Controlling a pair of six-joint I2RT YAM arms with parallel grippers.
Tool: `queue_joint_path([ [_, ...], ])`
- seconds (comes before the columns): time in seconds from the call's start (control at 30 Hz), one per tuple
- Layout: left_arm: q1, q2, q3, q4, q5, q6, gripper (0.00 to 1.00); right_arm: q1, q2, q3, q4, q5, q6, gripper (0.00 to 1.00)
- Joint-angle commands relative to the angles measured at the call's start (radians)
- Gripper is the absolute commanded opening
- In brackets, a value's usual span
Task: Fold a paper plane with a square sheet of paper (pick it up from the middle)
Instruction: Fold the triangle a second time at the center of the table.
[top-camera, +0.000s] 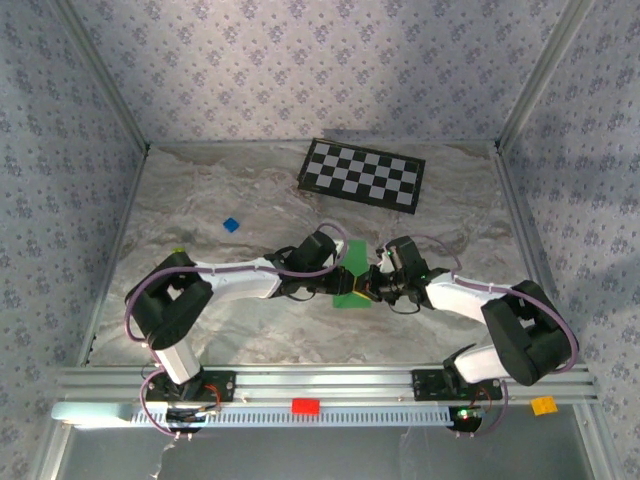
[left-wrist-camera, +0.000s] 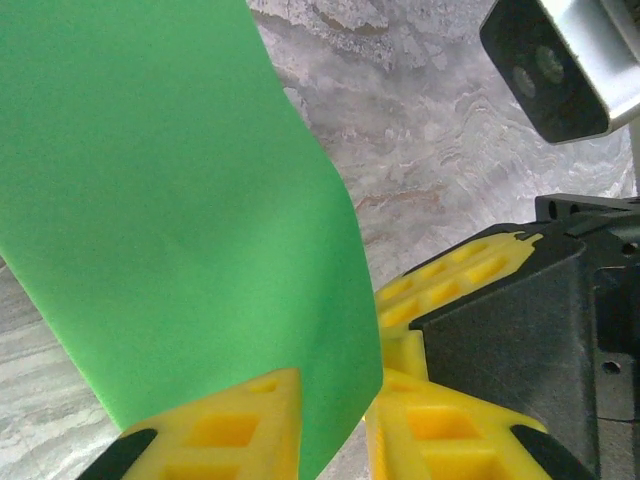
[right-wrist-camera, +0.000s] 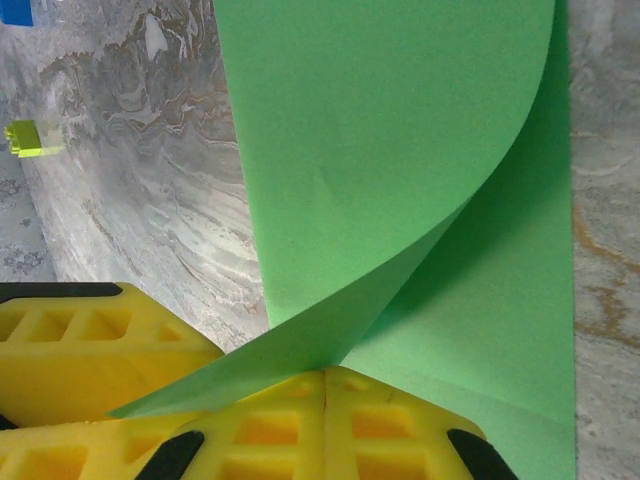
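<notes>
The square sheet of paper, bright green, is lifted and curled over on itself at the table's middle, where both grippers meet. My right gripper is shut on the sheet, its yellow fingertips pressed together on the bent part. My left gripper stands slightly open. The sheet passes between its fingers and lies against the left finger, with a gap of table showing before the other finger. In the top view the left gripper and right gripper nearly touch. No paper plane is in view.
A black-and-white checkerboard lies at the back of the marble table. A tiny blue block and a yellow-green block sit to the left. Red and orange blocks rest on the front rail.
</notes>
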Motion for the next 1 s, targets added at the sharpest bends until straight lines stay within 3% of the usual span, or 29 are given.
queue_joint_path([
  [0.0, 0.007, 0.016, -0.001, 0.034, 0.013, 0.008, 0.23, -0.002, 0.005, -0.018, 0.009, -0.021, 0.007, 0.06],
  [0.2, 0.009, 0.022, 0.006, 0.023, 0.002, 0.026, 0.21, -0.005, 0.007, -0.019, 0.011, -0.027, 0.006, 0.06],
  [0.53, 0.009, 0.022, 0.011, 0.023, 0.002, 0.066, 0.08, -0.008, 0.0, -0.023, 0.002, -0.024, 0.005, 0.06],
  [0.73, 0.01, 0.026, 0.033, -0.03, -0.019, 0.107, 0.04, 0.001, -0.024, -0.003, -0.131, 0.084, -0.038, 0.07],
  [0.97, 0.01, 0.036, 0.042, -0.052, -0.022, 0.122, 0.03, 0.004, 0.015, 0.011, -0.193, 0.128, -0.074, 0.06],
])
